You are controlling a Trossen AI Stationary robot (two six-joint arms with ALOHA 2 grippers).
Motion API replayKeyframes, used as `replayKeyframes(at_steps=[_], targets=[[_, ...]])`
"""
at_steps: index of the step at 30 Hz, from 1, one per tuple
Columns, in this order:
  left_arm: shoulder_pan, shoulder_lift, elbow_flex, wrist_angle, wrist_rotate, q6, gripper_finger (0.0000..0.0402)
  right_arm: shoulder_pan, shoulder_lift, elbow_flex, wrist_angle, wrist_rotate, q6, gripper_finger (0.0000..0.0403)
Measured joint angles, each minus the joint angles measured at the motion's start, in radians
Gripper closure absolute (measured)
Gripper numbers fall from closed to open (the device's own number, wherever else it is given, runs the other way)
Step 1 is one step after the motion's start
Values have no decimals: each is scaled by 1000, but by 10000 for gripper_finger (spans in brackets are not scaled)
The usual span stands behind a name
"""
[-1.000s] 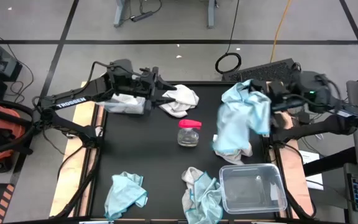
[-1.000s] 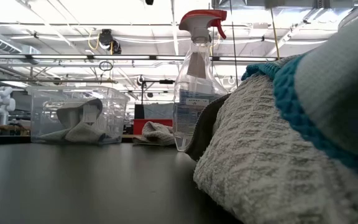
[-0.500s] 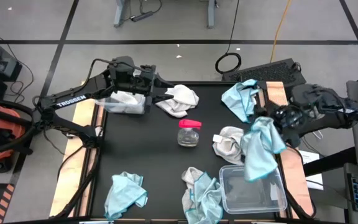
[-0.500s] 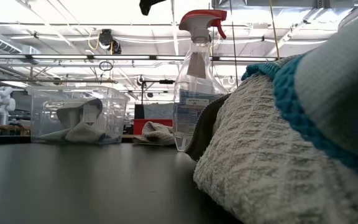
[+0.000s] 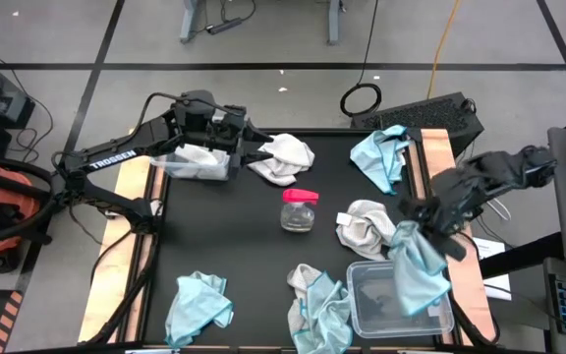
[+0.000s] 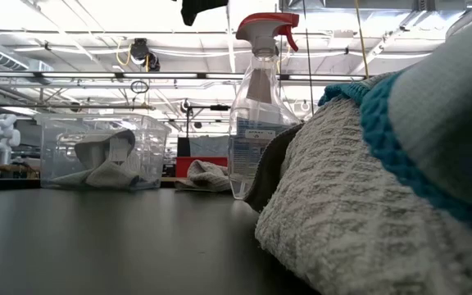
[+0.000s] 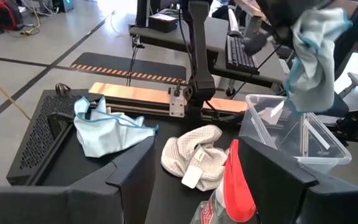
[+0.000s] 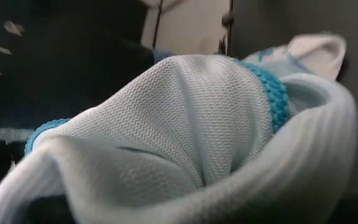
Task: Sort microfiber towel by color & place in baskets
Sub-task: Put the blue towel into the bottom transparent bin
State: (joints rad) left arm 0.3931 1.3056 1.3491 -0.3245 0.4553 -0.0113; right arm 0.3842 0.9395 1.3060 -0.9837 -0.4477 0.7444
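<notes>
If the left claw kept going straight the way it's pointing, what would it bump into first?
Probably the white towel lying just ahead of the left claw by the table's far edge. In the high view the open claw points right at it, though how high it hovers above the table is hard to tell.

The hanging towel (image 5: pixel 419 267) at the lower right of the frame was light blue with a darker blue edge. The jar lid (image 5: pixel 300 196) was pink-red, and the table (image 5: pixel 244 236) was black.
</notes>
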Motion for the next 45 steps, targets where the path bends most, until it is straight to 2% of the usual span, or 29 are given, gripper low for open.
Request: replayKeyframes(at_steps=[9,14,19,28,32,38,45], targets=[[1,0,0,0,0,2,171,137,169,0,-73,13,-2,390],[1,0,0,-16,0,39,171,221,259,0,-169,78,1,389],[1,0,0,-32,0,55,171,285,326,0,-183,136,54,389],[19,0,0,-31,0,73,171,366,435,0,-185,140,153,379],[19,0,0,-31,0,73,171,397,467,0,-204,157,212,345],[19,0,0,-30,0,73,171,432,482,0,-259,213,310,269],[19,0,0,-30,0,72,171,469,475,0,-268,214,375,202]])
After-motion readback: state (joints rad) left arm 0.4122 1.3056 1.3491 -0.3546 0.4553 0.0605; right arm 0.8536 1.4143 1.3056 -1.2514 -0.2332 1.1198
